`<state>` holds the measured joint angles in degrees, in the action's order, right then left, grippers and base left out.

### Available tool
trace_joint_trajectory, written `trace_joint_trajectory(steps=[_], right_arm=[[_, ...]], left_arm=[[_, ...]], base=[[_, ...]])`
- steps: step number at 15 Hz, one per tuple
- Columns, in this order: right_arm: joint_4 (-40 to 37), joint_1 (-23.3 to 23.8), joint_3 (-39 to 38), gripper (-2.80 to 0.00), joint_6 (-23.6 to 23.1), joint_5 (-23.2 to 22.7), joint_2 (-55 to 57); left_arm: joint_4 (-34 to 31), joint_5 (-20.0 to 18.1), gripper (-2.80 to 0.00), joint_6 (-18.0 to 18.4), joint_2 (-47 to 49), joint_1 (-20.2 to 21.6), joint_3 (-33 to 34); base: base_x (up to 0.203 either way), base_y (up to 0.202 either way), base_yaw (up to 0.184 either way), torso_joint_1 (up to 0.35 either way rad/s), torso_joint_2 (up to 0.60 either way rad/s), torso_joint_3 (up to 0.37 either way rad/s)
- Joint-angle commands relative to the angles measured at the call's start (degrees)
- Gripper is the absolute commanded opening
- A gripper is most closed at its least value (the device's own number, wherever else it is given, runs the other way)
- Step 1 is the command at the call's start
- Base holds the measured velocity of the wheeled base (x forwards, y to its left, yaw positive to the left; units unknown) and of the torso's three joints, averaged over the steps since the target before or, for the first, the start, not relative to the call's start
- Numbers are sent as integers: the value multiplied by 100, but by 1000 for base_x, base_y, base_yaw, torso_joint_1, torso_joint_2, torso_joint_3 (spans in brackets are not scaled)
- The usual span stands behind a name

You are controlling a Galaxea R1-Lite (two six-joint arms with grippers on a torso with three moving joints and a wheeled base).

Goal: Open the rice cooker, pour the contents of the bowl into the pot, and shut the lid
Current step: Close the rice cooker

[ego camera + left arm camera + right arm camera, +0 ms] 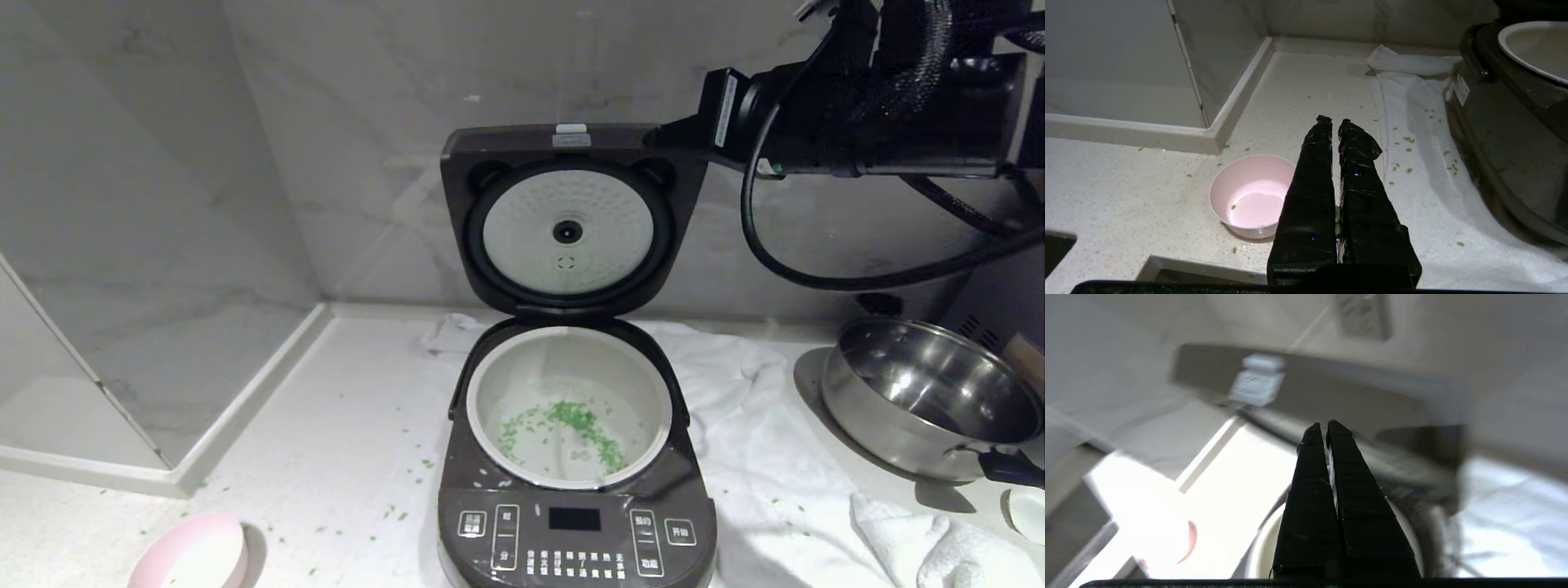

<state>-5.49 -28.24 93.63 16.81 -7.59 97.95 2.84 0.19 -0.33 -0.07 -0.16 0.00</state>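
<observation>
Head view: I see the rice cooker [576, 457] on a white towel [759, 457], the lid [571, 220] standing up. Green bits [571, 425] lie in the pot [569, 406]. The right gripper [657, 137] is at the lid's top right corner; contact uncertain.

Left wrist view: left gripper [1334, 119] closed, likely holding a green bit, above the counter beside the bowl [1251, 196].

Right wrist view: blurred; fingers [1312, 435] pressed together, holding nothing.
</observation>
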Motion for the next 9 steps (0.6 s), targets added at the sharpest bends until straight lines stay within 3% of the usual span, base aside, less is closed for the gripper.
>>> trace_joint_trajectory(steps=[1,9], right_arm=[[4,-300,-336,-280,130,10,-379],[30,-550,-925,-280,177,329,-1024]], left_arm=[[6,7,-280,-2,-1,-2,79],[6,-2,-280,-2,-1,7,79]], base=[[0,0,0,0,0,0],[0,0,0,0,0,0]])
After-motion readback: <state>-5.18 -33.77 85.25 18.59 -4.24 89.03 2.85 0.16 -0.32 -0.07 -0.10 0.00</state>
